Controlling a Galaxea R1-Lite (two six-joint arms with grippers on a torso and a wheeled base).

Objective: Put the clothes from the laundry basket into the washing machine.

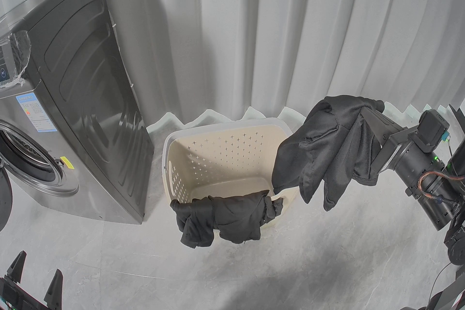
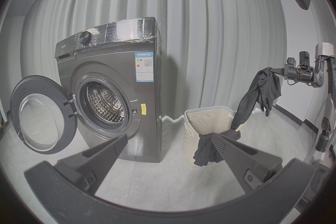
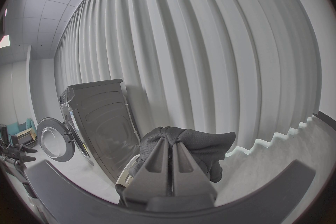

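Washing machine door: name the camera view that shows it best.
The left wrist view. There the door hangs fully open, its whole round face visible beside the drum. The head view catches just a dark sliver of it at the edge; the right wrist view shows it open but far off.

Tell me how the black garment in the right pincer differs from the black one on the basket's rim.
The held garment hangs in the air from the shut right pincer; the draped garment lies ungripped over the front rim of the laundry basket. The held garment is higher, by the basket's right side; the draped garment spills down outside the basket's front. Both are black, limp and crumpled, outside the washing machine.
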